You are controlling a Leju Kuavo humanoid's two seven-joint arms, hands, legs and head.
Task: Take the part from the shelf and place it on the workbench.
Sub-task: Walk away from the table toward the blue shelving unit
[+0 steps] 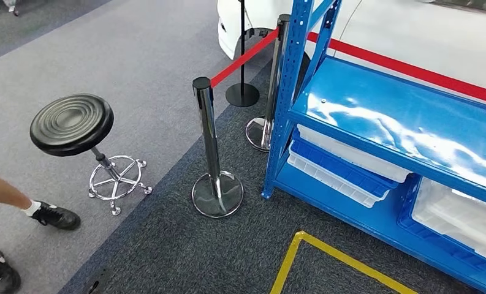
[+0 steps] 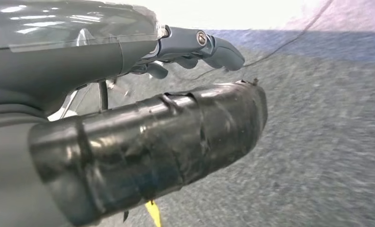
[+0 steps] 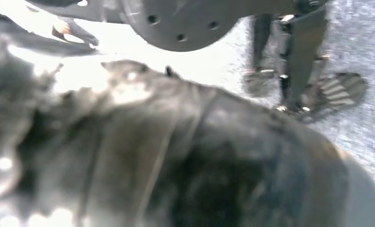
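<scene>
The blue metal shelf (image 1: 406,122) stands at the right of the head view, its glossy upper board bare. On its lowest board lie stacked blue and white bins (image 1: 344,165), and a white bin (image 1: 461,214) sits further right. I cannot make out any part in them. My left hand (image 2: 143,118) hangs over grey carpet, its tape-wrapped thumb (image 2: 176,142) apart from the straight fingers (image 2: 204,45), with nothing held. My right hand (image 3: 185,161) is a dark blur close to the lens, and I cannot tell how its fingers lie.
A chrome barrier post (image 1: 212,153) with a red belt (image 1: 243,58) stands just left of the shelf's corner upright, with further posts behind it. A black round stool (image 1: 75,125) on castors stands at left. A person's shoes (image 1: 55,215) are at the lower left. Yellow floor tape (image 1: 326,251) runs below the shelf.
</scene>
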